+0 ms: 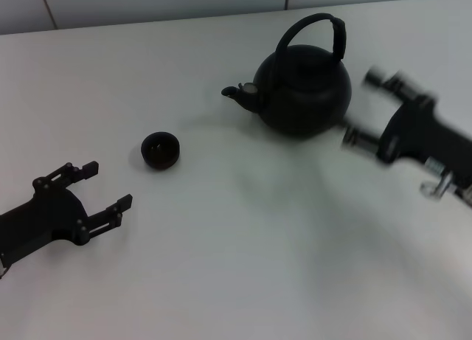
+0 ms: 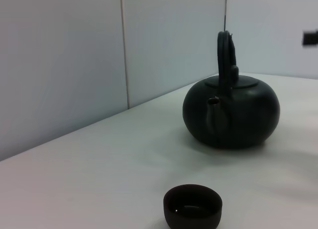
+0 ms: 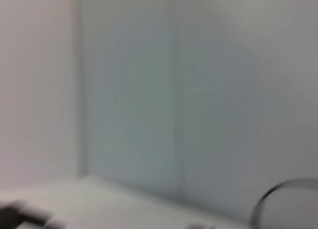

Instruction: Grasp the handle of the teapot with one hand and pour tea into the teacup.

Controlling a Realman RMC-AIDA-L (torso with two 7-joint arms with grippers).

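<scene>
- The left gripper [image 1: 102, 189], a black two-fingered claw, is seen down at about 8 o'clock in the head view, low over the white table [image 1: 243, 266]. Its fingers are spread apart with nothing between them, pointed roughly at 2 o'clock.
- Just past those fingertips, at around 9 o'clock from the table's middle, the tiny round black handleless teacup [image 1: 160, 150] is parked upright on the table. It's not being touched by anything. From the left wrist view the same cup [image 2: 193, 207] is seen close up, with a dark inside and a small glint in it.
- The right gripper [image 1: 365, 108], also black, is found at about 3 o'clock, smeared by motion blur. Its two fingers are held apart, nothing pinched, and they're aimed at the pot's side from just beside it, no contact that can be made out.
- Farther back at roughly 1 o'clock sits the big round matte-black teapot [image 1: 304, 93], upright, short spout aimed toward 9 o'clock, well apart from the cup.
- Over its top the tall arched black handle [image 1: 317, 26] is stood up, thicker ribbed sleeve on the 3 o'clock side, ungrasped.
- A pale panelled wall [image 1: 147, 4] is seen behind the table's far edge.
</scene>
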